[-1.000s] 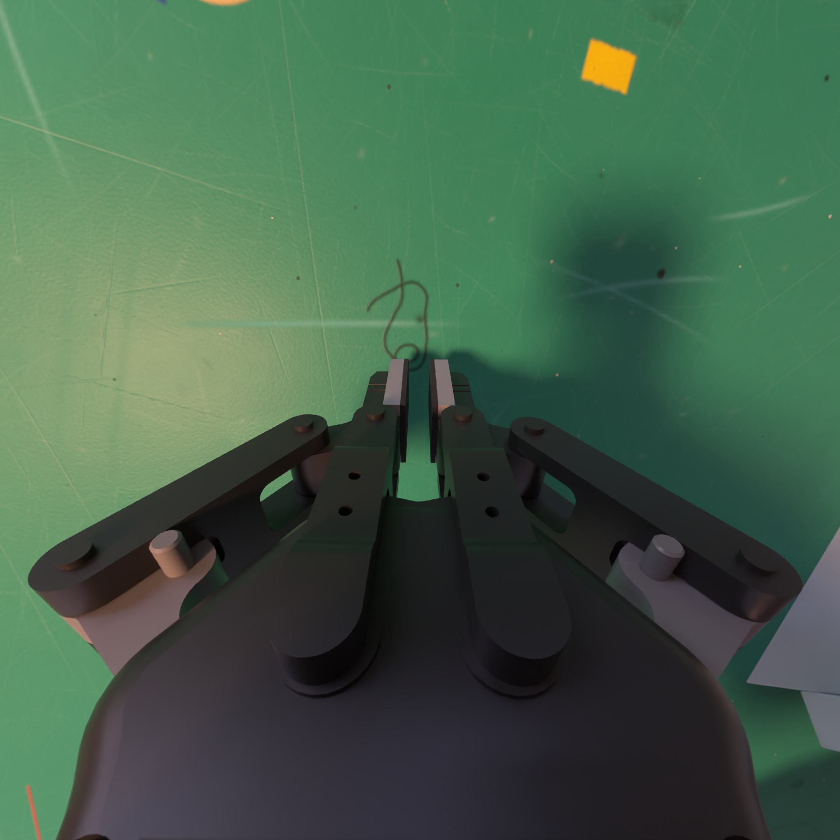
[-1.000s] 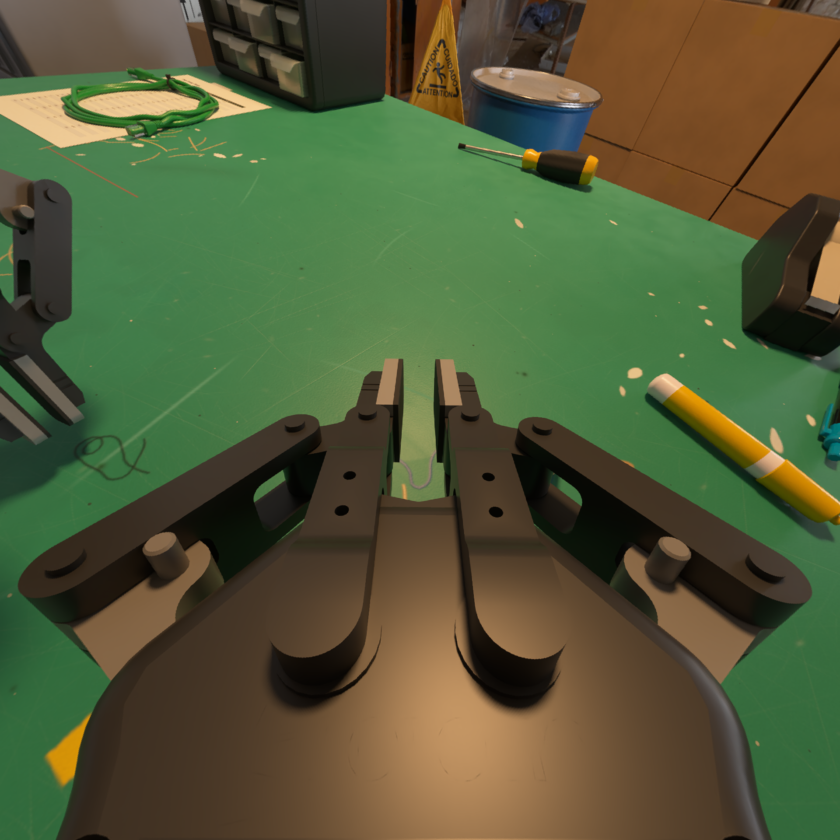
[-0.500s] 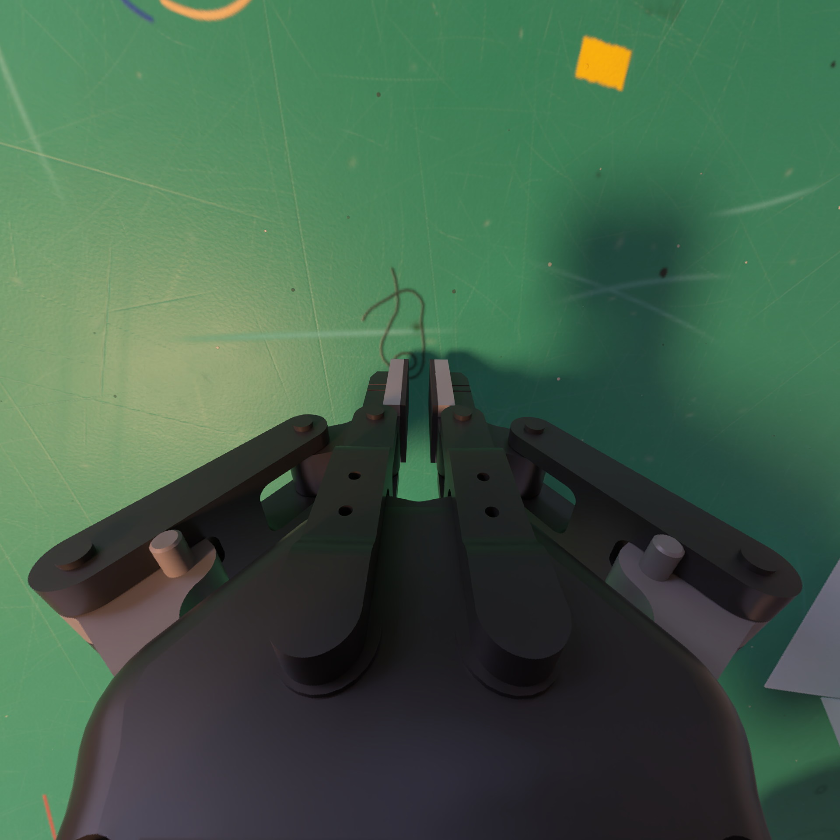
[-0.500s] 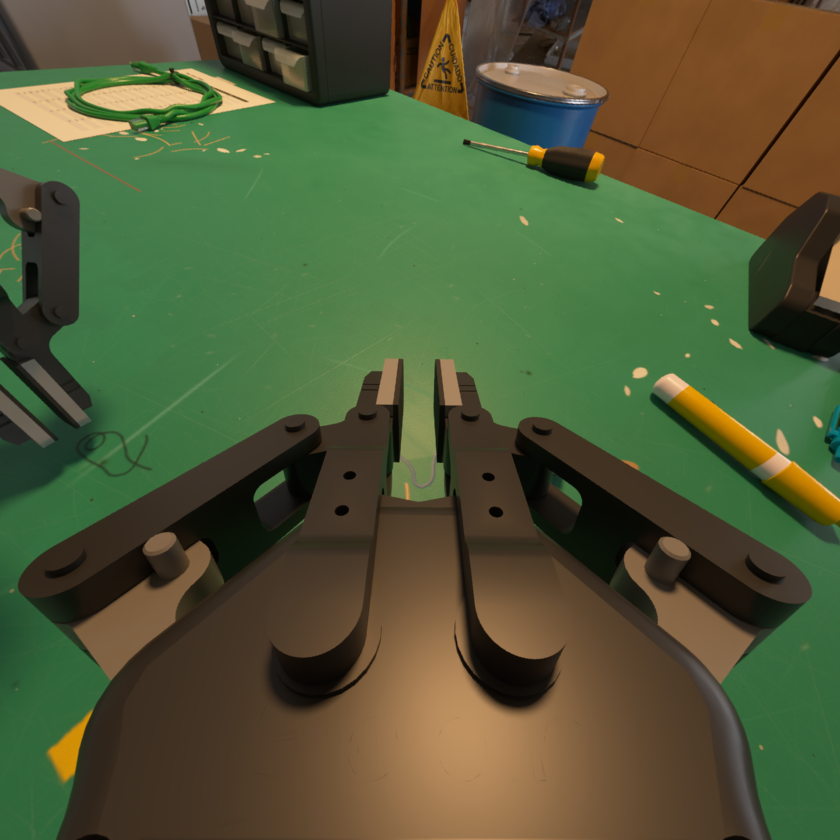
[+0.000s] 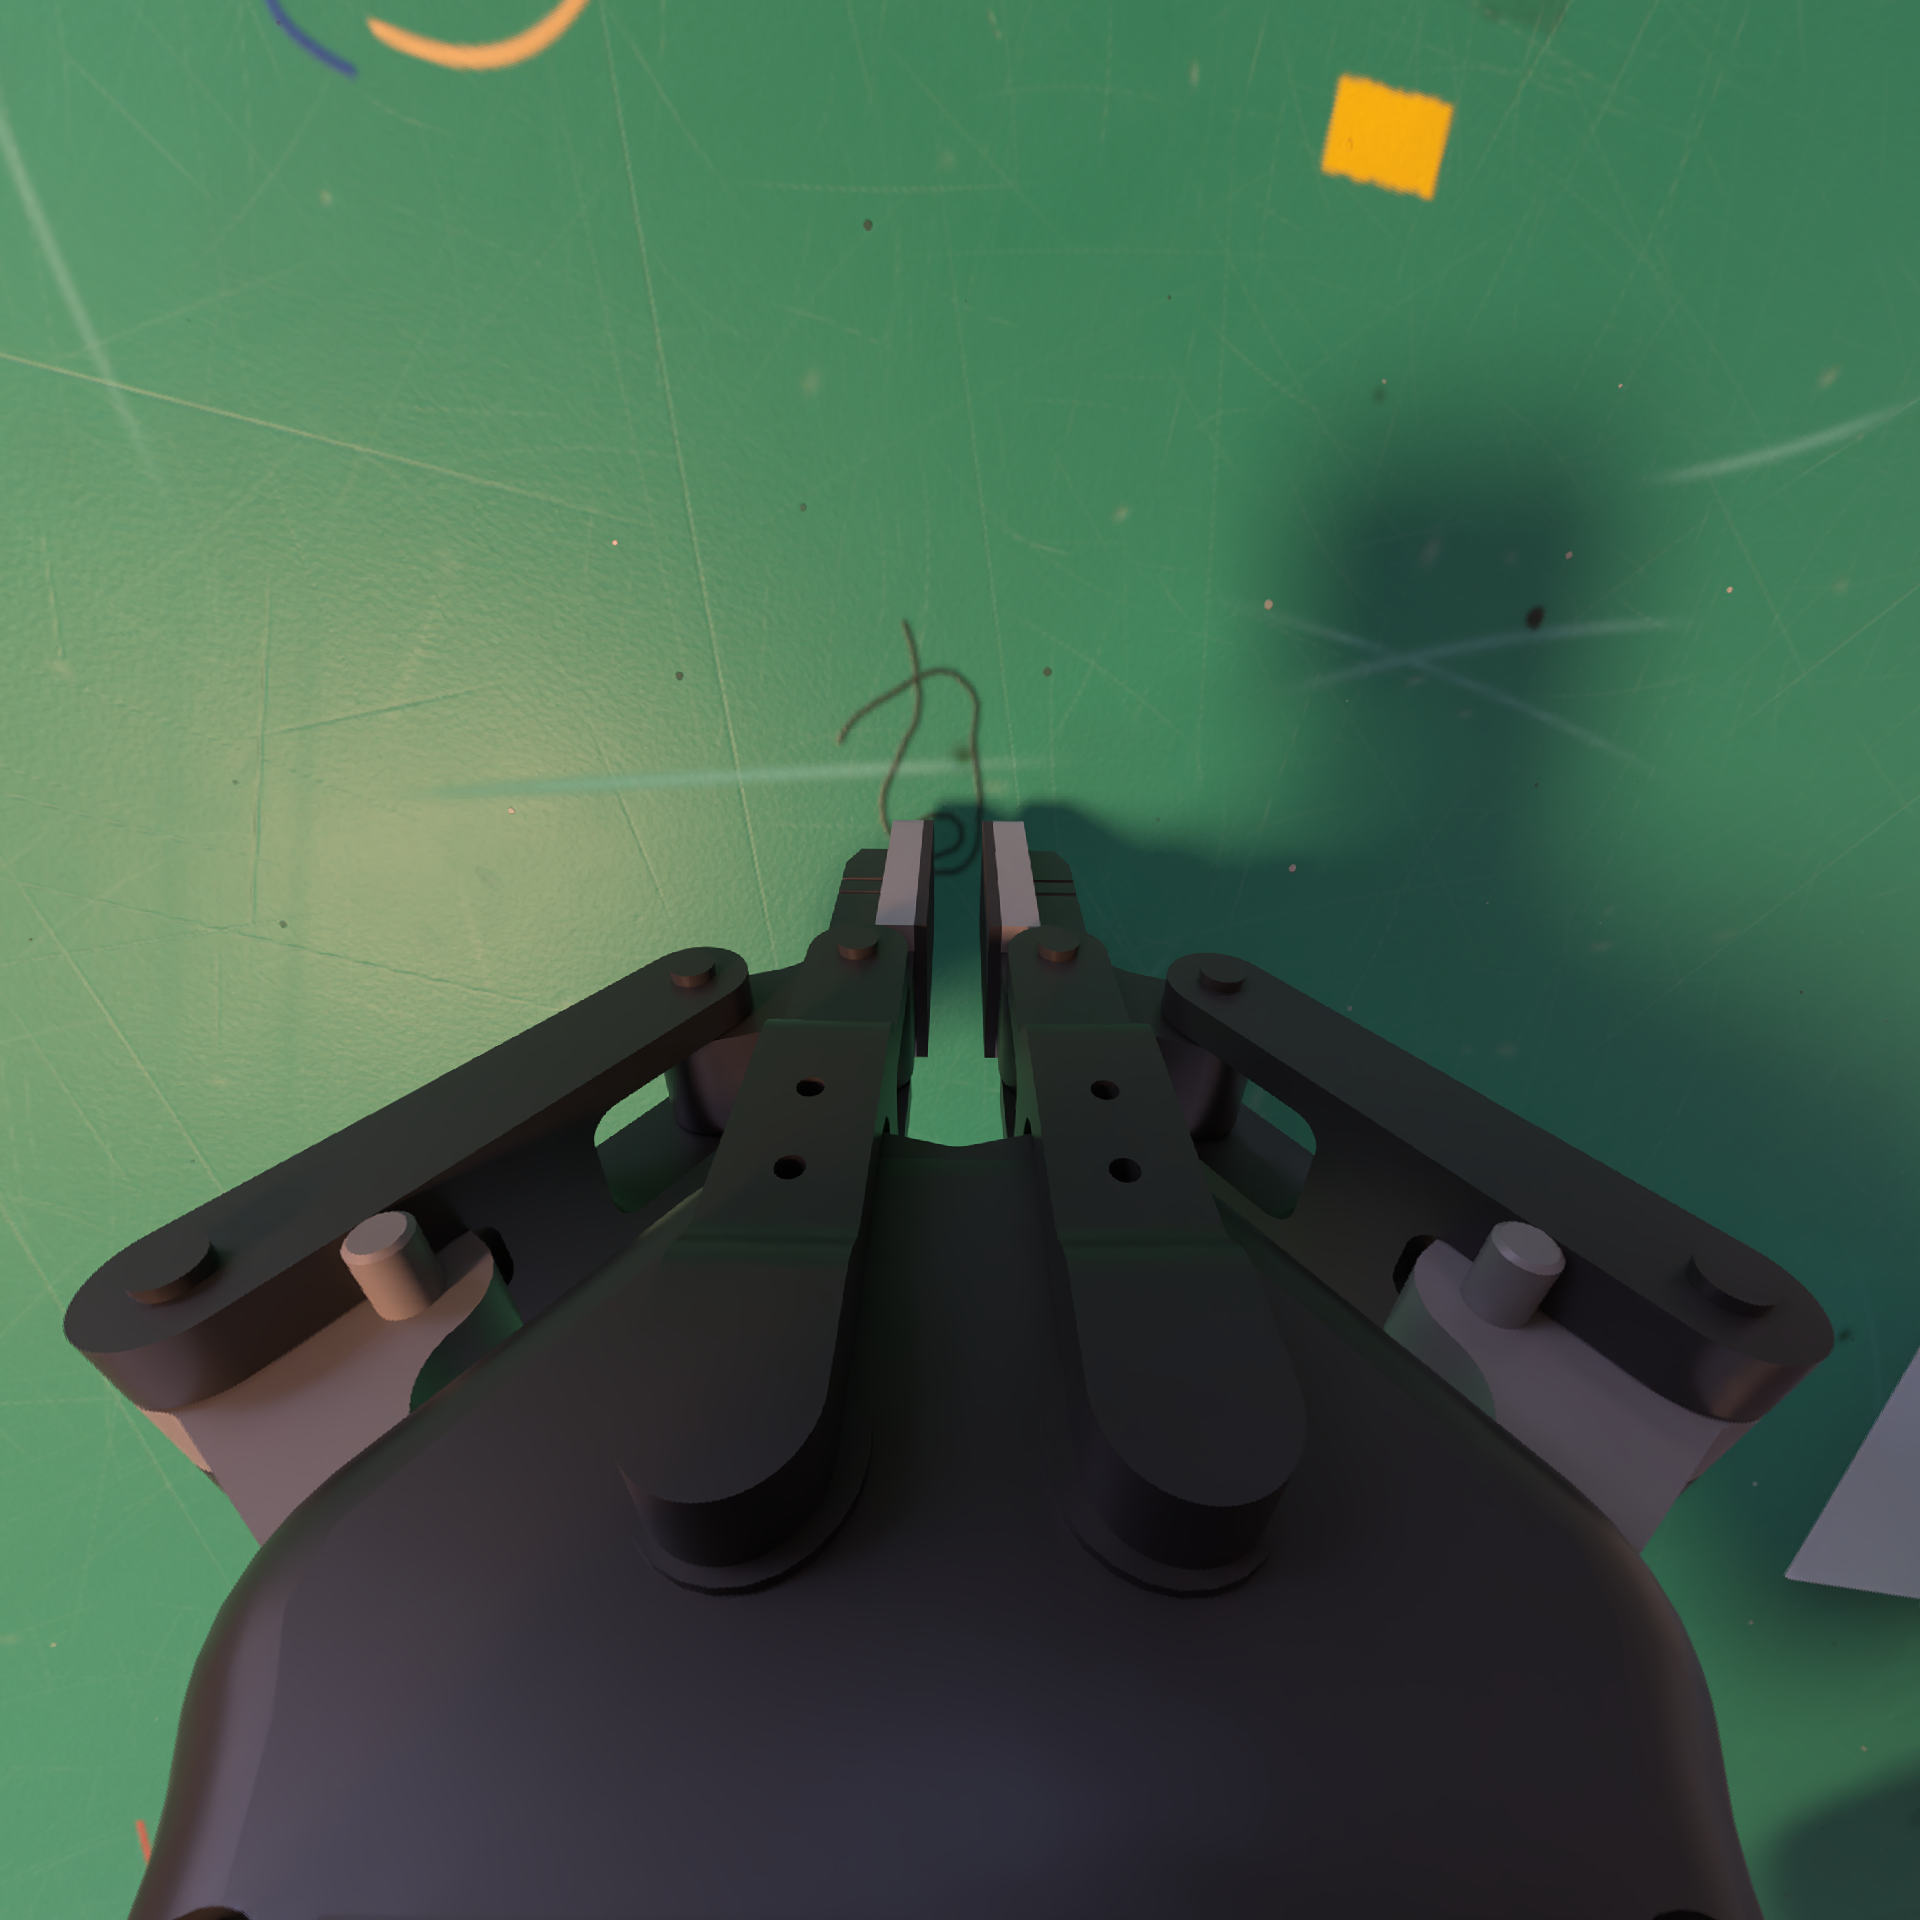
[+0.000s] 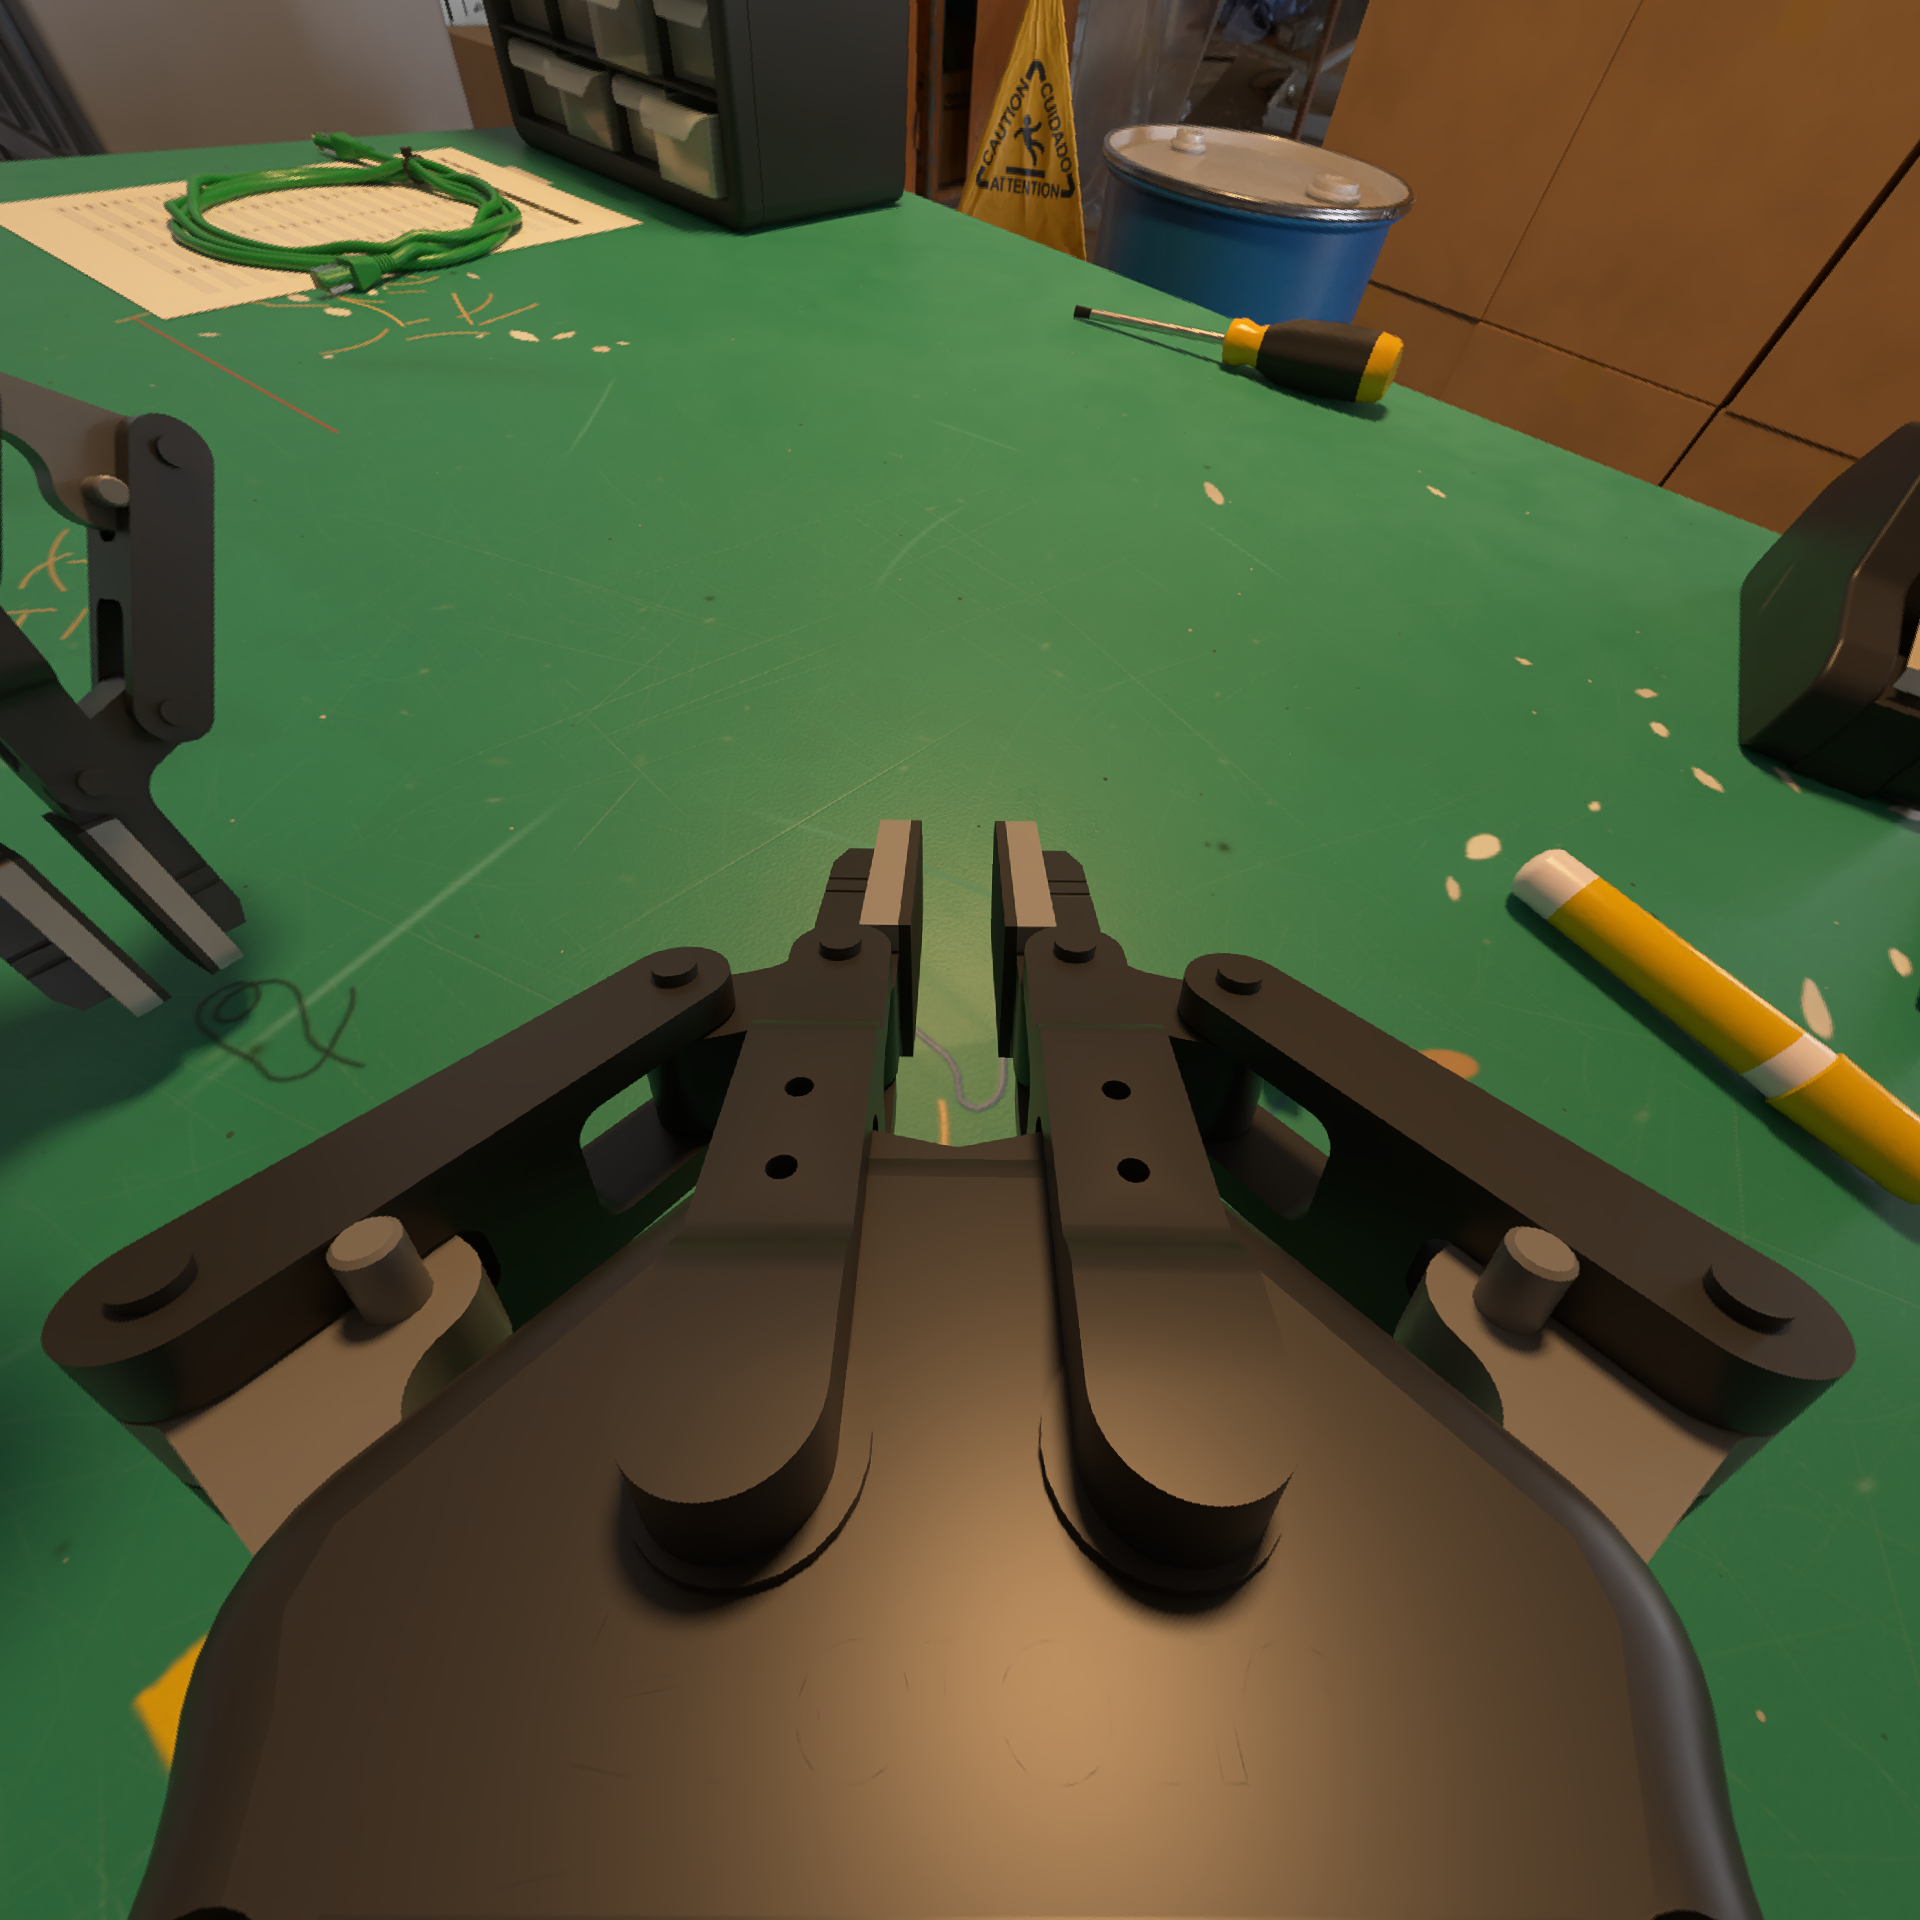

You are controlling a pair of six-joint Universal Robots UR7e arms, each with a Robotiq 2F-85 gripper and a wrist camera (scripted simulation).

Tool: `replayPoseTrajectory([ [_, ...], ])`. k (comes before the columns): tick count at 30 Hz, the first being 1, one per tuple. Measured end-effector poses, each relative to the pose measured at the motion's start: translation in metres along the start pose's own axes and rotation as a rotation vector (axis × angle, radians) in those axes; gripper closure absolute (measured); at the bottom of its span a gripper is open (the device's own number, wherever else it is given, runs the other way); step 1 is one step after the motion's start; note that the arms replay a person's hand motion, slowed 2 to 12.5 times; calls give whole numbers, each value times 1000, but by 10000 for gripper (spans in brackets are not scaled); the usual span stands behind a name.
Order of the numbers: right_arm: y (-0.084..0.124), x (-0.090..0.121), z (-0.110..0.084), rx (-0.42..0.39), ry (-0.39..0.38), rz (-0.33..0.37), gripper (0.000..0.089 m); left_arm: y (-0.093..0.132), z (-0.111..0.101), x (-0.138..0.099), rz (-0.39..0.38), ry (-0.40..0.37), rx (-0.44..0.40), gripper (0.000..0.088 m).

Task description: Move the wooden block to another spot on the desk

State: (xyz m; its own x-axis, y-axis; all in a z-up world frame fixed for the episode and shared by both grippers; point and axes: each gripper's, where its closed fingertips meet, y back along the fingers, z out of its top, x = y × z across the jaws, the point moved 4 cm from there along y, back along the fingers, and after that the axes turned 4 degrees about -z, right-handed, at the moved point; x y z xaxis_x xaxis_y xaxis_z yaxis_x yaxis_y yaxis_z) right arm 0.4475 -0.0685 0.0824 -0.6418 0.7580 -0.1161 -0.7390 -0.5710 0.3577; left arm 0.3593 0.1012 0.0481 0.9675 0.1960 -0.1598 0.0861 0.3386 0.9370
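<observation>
No wooden block shows in either view. My left gripper (image 5: 956,862) points down at the green desk mat (image 5: 416,520), close above a dark thread squiggle (image 5: 920,727). Its jaws stand nearly together with nothing between them. My right gripper (image 6: 956,862) hovers low over the mat (image 6: 831,520), its jaws also nearly together and empty. The left gripper (image 6: 125,935) also shows at the left edge of the right wrist view, next to the same squiggle (image 6: 281,1023).
A yellow marker (image 6: 1714,1018) and a black device (image 6: 1839,644) lie to the right. A screwdriver (image 6: 1299,353), a drawer cabinet (image 6: 727,94) and a green cable (image 6: 343,218) on paper sit far back. A yellow square patch (image 5: 1387,135) and a grey shape (image 5: 1870,1507) show under the left arm.
The right wrist view has panned slightly left, so the screwdriver, cabinet and left gripper sit further right in it. The left wrist view shifted only a little. Both jaws are unchanged.
</observation>
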Motion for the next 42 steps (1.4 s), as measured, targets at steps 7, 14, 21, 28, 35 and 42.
replayPoseTrajectory([
  [7,0,0,0,4,-4,5,771,-1,1,1,6,-8,3,801],
  [14,-1,0,-1,4,-3,6,771,-1,2,1,15,-14,2,800],
  [21,-1,1,-1,9,-2,10,771,-1,2,0,15,-12,5,800],
  [28,-2,2,-2,12,5,12,771,-2,3,0,24,-19,6,799],
  [35,-2,3,-2,12,9,15,770,-2,3,0,38,-21,0,798],
  [42,-2,3,-2,12,10,16,770,0,5,0,59,-16,-26,743],
])
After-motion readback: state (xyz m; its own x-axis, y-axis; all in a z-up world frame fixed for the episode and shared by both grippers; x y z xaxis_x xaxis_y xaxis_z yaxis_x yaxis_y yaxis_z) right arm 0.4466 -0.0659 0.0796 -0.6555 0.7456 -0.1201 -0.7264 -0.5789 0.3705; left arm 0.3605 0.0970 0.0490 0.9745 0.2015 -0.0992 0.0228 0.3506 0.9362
